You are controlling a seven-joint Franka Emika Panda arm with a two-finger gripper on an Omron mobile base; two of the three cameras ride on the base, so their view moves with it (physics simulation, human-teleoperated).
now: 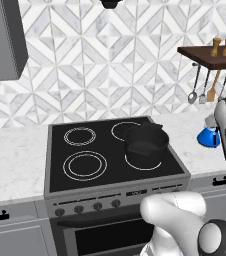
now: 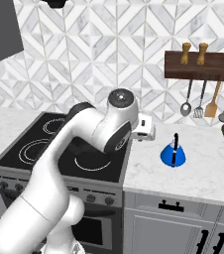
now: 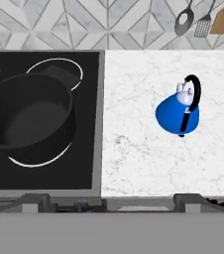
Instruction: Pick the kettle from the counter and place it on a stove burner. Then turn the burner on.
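Marble counter (image 3: pixel 134 163) right of stove (image 3: pixel 44 178), kettle (image 3: pixel 176 115) upright, handle arching front-to-back, gripper spread wide

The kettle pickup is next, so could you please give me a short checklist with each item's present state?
1. Kettle upright on the counter, right of the stove: ok.
2. Kettle handle free, nothing touching it: ok.
3. End effector open for the grasp: ok.
4. End effector lined up over the kettle: not ok; in the hand view the kettle sits off to the right of centre.
5. Front right burner free: not ok, the black pot sits on it.
6. Front left burner free for the kettle: ok.
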